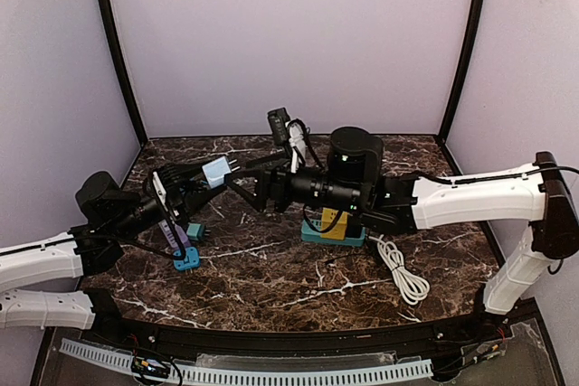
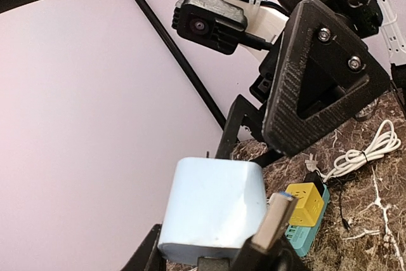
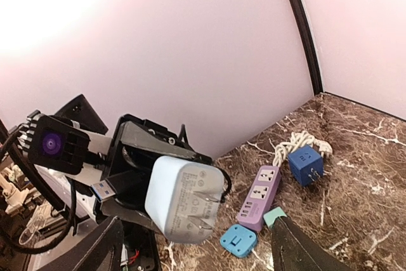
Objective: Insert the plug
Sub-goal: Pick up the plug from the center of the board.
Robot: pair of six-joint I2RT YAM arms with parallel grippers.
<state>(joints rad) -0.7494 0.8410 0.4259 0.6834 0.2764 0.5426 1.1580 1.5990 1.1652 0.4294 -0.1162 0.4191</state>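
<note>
Closest to the left wrist camera is the pale blue charger (image 2: 212,211), the plug for this task. It is off the table, in the air between the two arms.

Left gripper (image 1: 206,178): fingers clamped on the charger body toward its rear, which leaves the two flat prongs (image 3: 204,211) bare for a socket.

Right gripper (image 1: 242,190): fingers spread wide, facing the pronged end, gripping nothing.

The prongs point toward the right arm, roughly level. The charger's long axis appears to follow them, left to right across the table.

A purple power strip (image 3: 260,196) lies on the table under the left arm, sockets up. The prongs would likely need turning downward to meet them.
</note>
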